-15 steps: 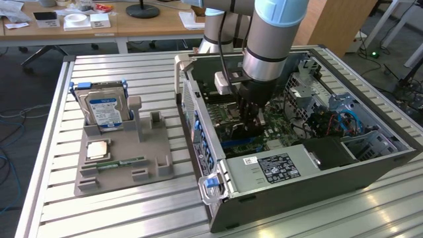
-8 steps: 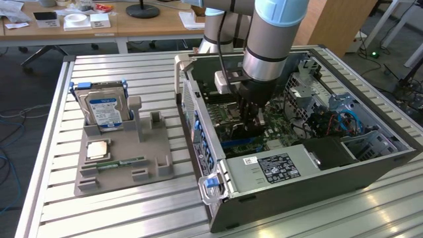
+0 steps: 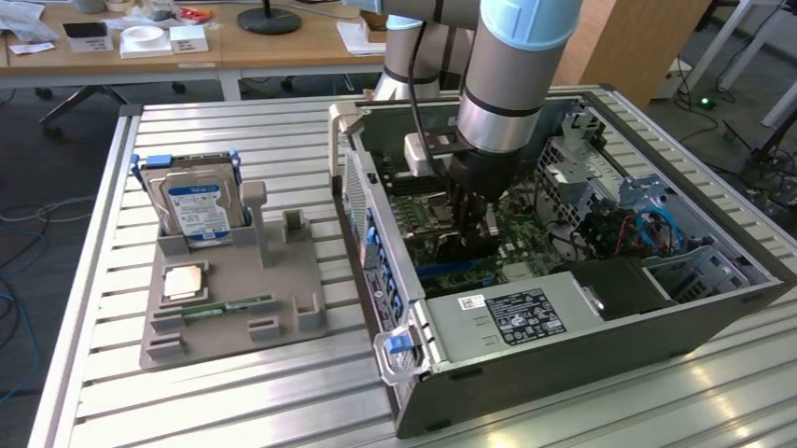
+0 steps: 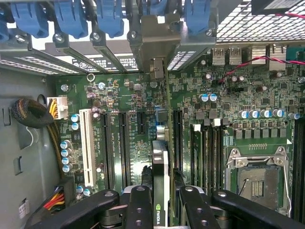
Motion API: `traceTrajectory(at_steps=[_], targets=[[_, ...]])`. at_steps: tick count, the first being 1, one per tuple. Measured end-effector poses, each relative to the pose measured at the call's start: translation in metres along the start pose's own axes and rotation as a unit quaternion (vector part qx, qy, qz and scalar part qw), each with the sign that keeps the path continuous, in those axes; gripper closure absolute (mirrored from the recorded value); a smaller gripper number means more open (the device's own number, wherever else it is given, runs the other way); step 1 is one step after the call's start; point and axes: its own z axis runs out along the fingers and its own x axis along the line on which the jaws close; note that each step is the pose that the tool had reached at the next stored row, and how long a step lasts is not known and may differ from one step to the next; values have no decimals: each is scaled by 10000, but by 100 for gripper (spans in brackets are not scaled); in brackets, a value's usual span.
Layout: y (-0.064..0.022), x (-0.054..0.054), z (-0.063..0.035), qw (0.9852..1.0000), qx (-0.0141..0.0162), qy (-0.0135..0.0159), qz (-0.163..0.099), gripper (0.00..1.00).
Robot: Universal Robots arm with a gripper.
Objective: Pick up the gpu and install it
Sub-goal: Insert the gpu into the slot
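A ribbed aluminium table (image 3: 224, 392) of long slotted profiles carries a dark grey sheet-metal computer case (image 3: 585, 364), lying on its side with its top open. The robot arm (image 3: 510, 84), a smooth grey tube with pale blue joint caps, reaches straight down into the case. On the case floor lies the green motherboard (image 4: 119, 95), matt and crowded with small silver capacitors, long black slots and one white slot. Beside the case, on the exterior view's left, sits a grey moulded plastic holder (image 3: 280, 289) with a silver hard drive with a blue-white label (image 3: 200, 210) standing upright in it. Inside the case, the gpu (image 4: 160, 162) stands on edge over the motherboard, a thin flat card seen edge-on, with a black cooler face, a green logo and a thin green board. Its long axis runs from the gripper towards the case's rear wall, where its silver metal bracket stands among the blue plastic latches (image 4: 109, 16). Whether its lower edge meets a slot I cannot tell. The black gripper (image 4: 164, 202) has its bolted metal fingers (image 4: 139, 210) drawn narrow, clamping the gpu from both faces.
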Motion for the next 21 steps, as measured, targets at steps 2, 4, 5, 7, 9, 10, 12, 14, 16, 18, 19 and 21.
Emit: traceTrajectory(at_steps=[2,4,5,7,9,10,12,14,16,18,19,21], targets=[[0,0,0,10000,0,0,0,73],[0,6,0,10000,0,0,0,73],[-1,8,0,10000,0,0,0,73],[-1,15,0,10000,0,0,0,73],[-1,15,0,10000,0,-1,0,73],[-1,15,0,10000,0,-1,0,73],[-1,16,5,10000,0,-1,0,73],[-1,16,14,10000,0,0,0,73],[-1,16,21,10000,0,0,0,73],[0,16,26,10000,0,0,0,73],[0,16,26,10000,-1,1,0,73],[0,16,27,10000,0,0,0,73]])
